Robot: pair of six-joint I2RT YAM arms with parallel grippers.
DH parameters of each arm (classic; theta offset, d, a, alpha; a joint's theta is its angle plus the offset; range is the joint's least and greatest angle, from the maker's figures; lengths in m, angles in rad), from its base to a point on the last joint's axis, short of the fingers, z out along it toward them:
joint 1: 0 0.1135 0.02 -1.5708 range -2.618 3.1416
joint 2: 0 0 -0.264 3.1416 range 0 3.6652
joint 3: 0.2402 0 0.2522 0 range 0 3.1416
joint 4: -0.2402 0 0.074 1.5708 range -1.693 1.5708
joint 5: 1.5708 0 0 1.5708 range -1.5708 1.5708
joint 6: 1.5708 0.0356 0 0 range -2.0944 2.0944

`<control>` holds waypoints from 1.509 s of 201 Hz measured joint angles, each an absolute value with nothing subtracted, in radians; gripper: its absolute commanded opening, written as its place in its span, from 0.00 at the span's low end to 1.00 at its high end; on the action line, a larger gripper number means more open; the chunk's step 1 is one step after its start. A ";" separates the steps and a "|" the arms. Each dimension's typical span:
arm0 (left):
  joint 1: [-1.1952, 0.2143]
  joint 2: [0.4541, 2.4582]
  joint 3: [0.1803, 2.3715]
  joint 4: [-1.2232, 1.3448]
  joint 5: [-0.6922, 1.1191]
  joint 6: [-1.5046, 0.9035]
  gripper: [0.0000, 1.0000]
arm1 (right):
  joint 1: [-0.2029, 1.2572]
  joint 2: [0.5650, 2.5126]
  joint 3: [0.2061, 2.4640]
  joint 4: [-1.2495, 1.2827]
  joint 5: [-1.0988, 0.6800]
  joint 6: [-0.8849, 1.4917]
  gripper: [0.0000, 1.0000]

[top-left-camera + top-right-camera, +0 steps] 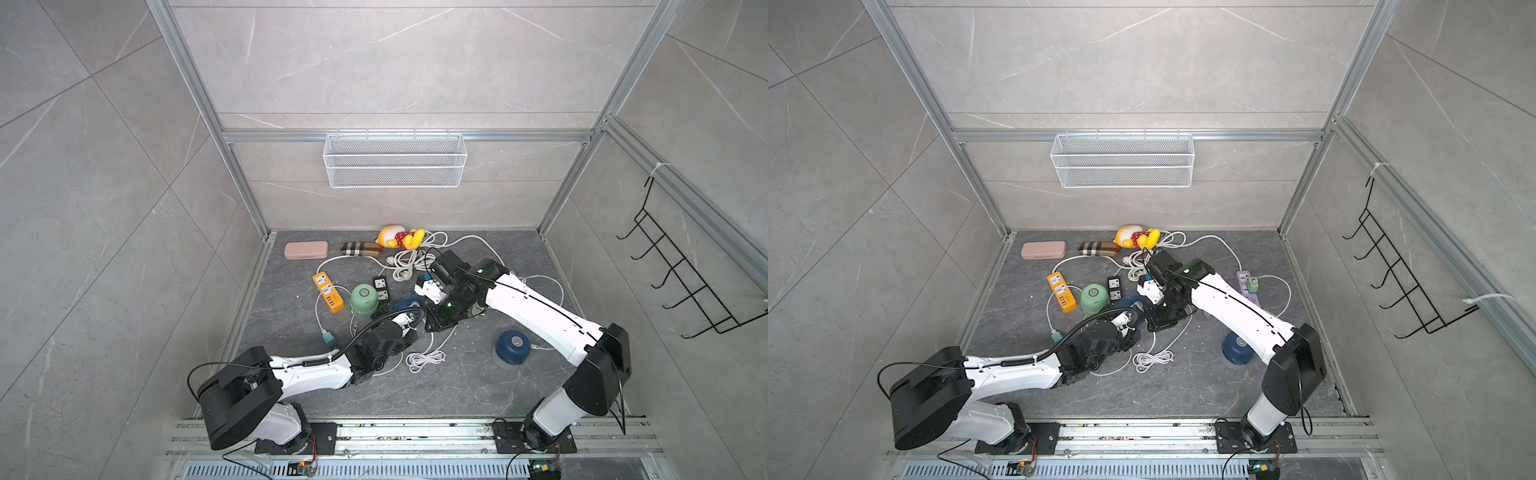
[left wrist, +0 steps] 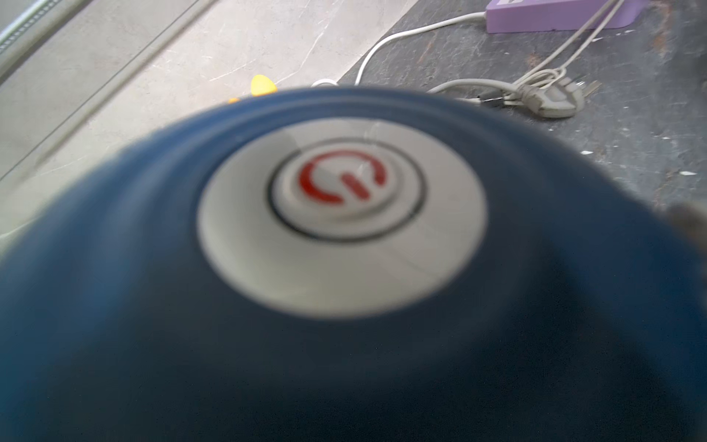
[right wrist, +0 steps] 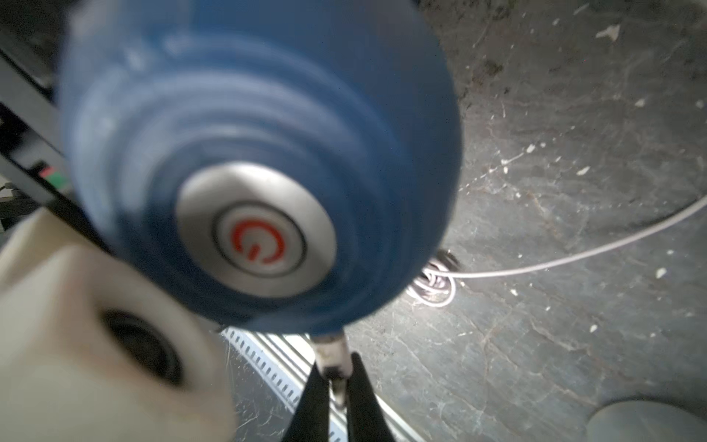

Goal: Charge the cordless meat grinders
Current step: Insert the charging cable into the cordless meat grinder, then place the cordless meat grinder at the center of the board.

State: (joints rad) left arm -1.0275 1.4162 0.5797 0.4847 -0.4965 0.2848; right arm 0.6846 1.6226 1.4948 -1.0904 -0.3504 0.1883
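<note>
A dark blue grinder (image 1: 405, 303) (image 1: 1130, 302) hangs tilted above the middle of the floor, and my left gripper (image 1: 409, 318) grips its body. It fills the left wrist view (image 2: 344, 344), hiding the jaws. My right gripper (image 3: 338, 367) (image 1: 430, 322) stands at its rim. Its black fingers are pinched on a small white charging plug (image 3: 332, 354) that goes into the grinder's (image 3: 267, 114) edge. The mint green grinder (image 1: 363, 298) stands just left of it. Another dark blue grinder (image 1: 513, 345) stands alone at the front right.
Orange power strip (image 1: 328, 291) and black power strip (image 1: 381, 289) flank the green grinder. A purple strip (image 1: 1248, 286) lies right, behind my right arm. A coiled white cable (image 1: 424, 359) and teal adapter (image 1: 328, 338) lie near my left arm. Pink case (image 1: 306, 250), plaid pouch (image 1: 360, 248), yellow toy (image 1: 401, 237) line the back.
</note>
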 measured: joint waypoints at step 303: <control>-1.097 2.141 0.872 1.060 -0.260 -0.101 1.00 | 0.498 1.325 1.254 -0.945 -0.159 0.263 0.41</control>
State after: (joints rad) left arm -1.0966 2.1414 0.8722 1.0599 -0.2604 -0.1009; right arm 0.4984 1.3247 1.2537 -0.9447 -0.1593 0.2630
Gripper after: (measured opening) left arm 0.990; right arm 0.394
